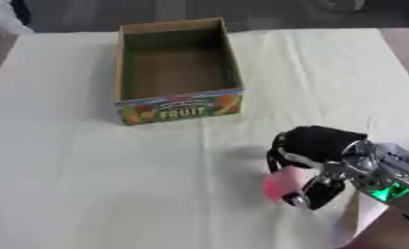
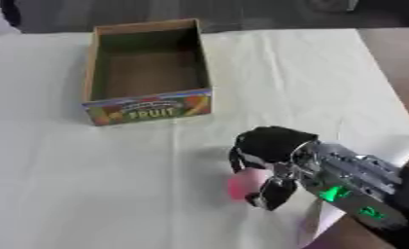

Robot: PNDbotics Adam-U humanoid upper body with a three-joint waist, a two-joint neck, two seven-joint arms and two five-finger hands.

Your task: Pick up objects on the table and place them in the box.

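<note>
Left eye view: cardboard box [image 1: 178,73] with "FRUIT" printed on its near wall, standing open and empty toward the far side of a tabletop [image 1: 88,180] covered in pale cloth. Nearer and to the right, well apart from the box, right hand [image 1: 314,148] reaching in from the lower right, fingers [image 1: 280,158] curled around a pink object [image 1: 284,184] low over the cloth.

Right eye view: same layout; pink object showing between curled fingers and thumb, green lights glowing on the silver forearm [image 2: 356,182].
</note>
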